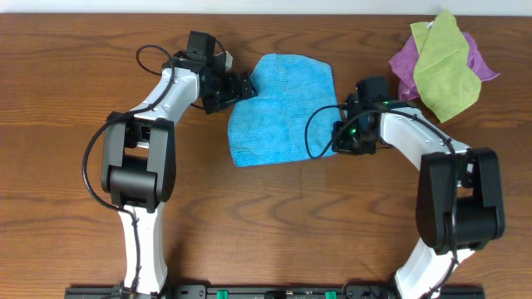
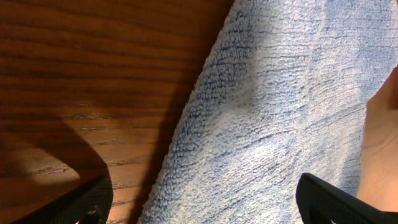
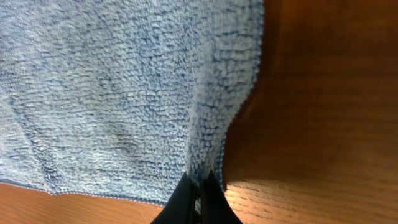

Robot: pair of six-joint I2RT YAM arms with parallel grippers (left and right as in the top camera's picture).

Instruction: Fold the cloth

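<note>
The sky-blue cloth (image 1: 281,108) lies spread on the wooden table between my two arms. My left gripper (image 1: 242,86) is at its upper left edge; in the left wrist view its fingers (image 2: 202,208) are wide apart with the cloth's edge (image 2: 273,124) between them, not pinched. My right gripper (image 1: 338,137) is at the cloth's lower right corner; in the right wrist view its fingers (image 3: 199,190) are shut on a pinched ridge of the cloth (image 3: 118,93) near its right edge.
A yellow-green cloth (image 1: 445,66) lies on top of a purple cloth (image 1: 405,62) at the back right of the table. Bare wooden table (image 1: 274,224) runs in front of the blue cloth.
</note>
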